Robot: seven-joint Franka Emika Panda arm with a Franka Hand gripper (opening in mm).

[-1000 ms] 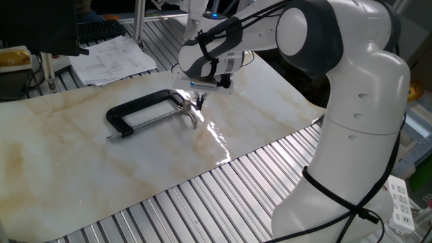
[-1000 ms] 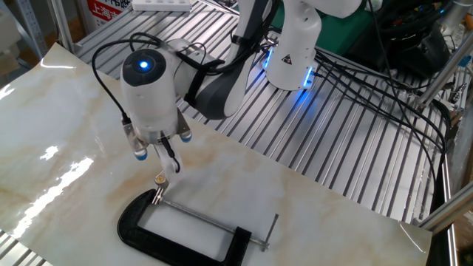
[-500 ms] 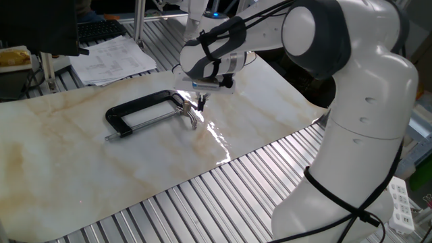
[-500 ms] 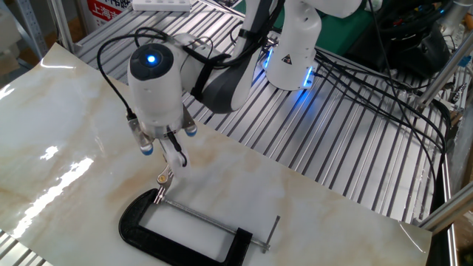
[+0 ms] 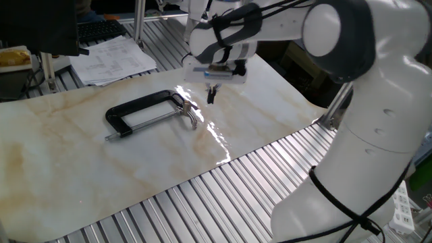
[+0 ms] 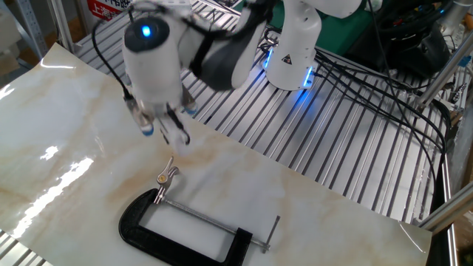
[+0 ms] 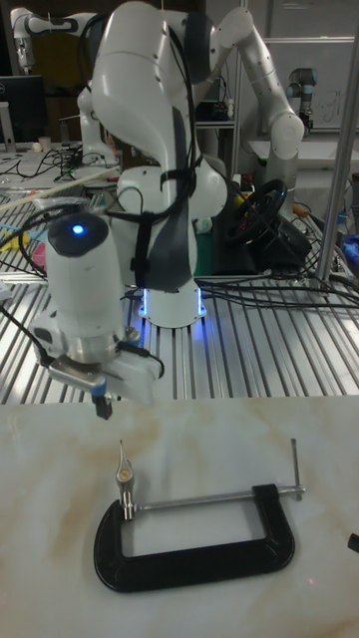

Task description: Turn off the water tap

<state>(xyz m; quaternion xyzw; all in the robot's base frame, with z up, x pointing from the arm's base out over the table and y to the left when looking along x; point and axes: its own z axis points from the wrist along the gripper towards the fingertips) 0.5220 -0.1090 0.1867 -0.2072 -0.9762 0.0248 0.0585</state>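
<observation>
The water tap [image 5: 192, 115] is a small shiny pronged handle on the screw end of a black C-clamp [image 5: 138, 106] lying flat on the marble sheet. It also shows as the water tap [image 6: 164, 176] and the water tap [image 7: 124, 472], held in the clamp's jaws with no gripper touching it. My gripper [image 5: 211, 95] hangs above and just beyond it, clear of it. Its fingers look pressed together and hold nothing. In the other fixed view the gripper [image 6: 177, 134] is blurred by motion. In the tall view the gripper [image 7: 102, 408] sits a little above and left of the tap.
The clamp's frame [image 6: 185, 238] and sliding bar [image 7: 296, 465] lie on the marble sheet [image 5: 61, 155] over a slatted metal table. Papers [image 5: 111, 57] and a keyboard [image 5: 100, 29] lie at the back left. The arm's base [image 6: 293, 44] and cables [image 6: 369, 81] stand behind.
The gripper has lifted up and away from the tap, moving toward the arm's base. The tap and clamp lie where they were.
</observation>
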